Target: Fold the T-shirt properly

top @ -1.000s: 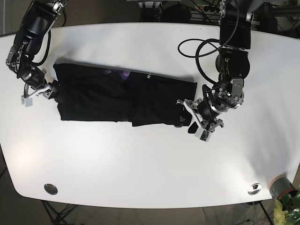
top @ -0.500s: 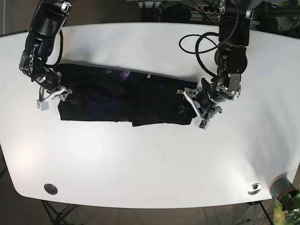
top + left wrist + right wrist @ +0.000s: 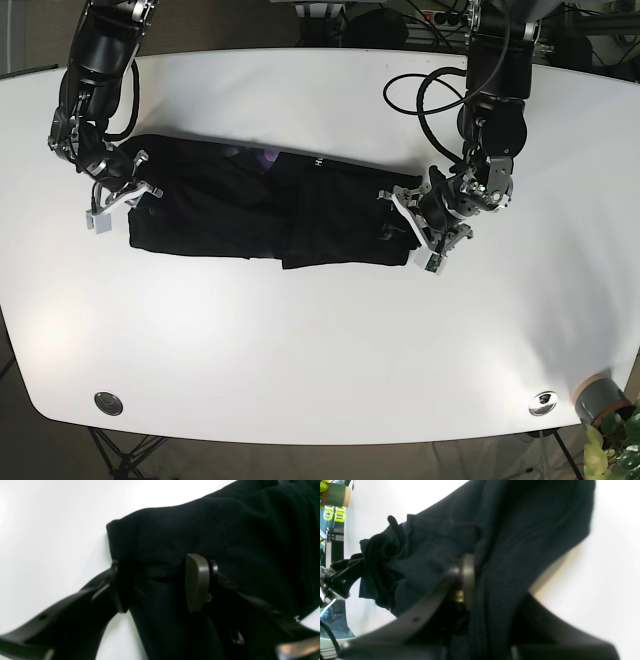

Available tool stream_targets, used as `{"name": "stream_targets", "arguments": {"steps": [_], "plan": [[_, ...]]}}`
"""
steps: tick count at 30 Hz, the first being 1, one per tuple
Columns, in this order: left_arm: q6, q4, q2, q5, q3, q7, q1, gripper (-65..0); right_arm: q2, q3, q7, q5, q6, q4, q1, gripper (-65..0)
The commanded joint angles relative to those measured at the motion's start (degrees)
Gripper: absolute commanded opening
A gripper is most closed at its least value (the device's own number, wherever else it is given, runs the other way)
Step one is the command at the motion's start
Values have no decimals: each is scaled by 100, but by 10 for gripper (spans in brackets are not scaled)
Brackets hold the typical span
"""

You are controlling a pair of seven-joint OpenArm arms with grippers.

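Two robot arms are working opposite ends of a black T-shirt (image 3: 265, 205) that is lying as a long, narrow band across the middle of a white table (image 3: 330, 350). The left gripper (image 3: 418, 232), at the band's end on the base view's right, is part open over the cloth, not yet gripping it: its wrist camera shows a fold of fabric running between the two pads (image 3: 197, 582), which are standing somewhat apart with the cloth lying loose between them. The right gripper (image 3: 118, 195), at the far end, is pinching a thick gather of fabric, its one visible pad (image 3: 467, 580) pressing into the cloth, the other hidden behind it.

The garment appears already narrowed lengthwise, its sides seemingly turned inward, though the band is looking rumpled, with an uneven lower edge. What seems to be remaining is bringing the two ends together across the middle and flattening the result; the fold is, by this judgement, roughly half complete.
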Motion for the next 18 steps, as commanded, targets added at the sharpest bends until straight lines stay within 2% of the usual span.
{"name": "stream_targets", "arguments": {"steps": [1, 5, 7, 10, 13, 18], "plan": [[-17, 50, -5, -19, 0, 24, -83, -350, 111, 5, 99, 134, 65, 116, 117, -610], [-17, 59, 13, -19, 9, 42, -83, -350, 119, 5, 90, 134, 21, 529, 29, -633], [-17, 59, 22, -19, 9, 42, -83, -350, 119, 5, 90, 134, -198, 951, -120, -631], [-17, 59, 180, -19, 9, 42, -83, -349, 119, -13, 82, 134, -638, 1778, -349, -631], [-17, 50, 303, -10, 9, 42, -83, -349, 111, -286, 82, 134, -840, 2340, -463, -631], [-17, 24, 540, -10, 17, 42, -83, -347, 93, -778, 82, 134, -1025, 2921, -472, -631]]}}
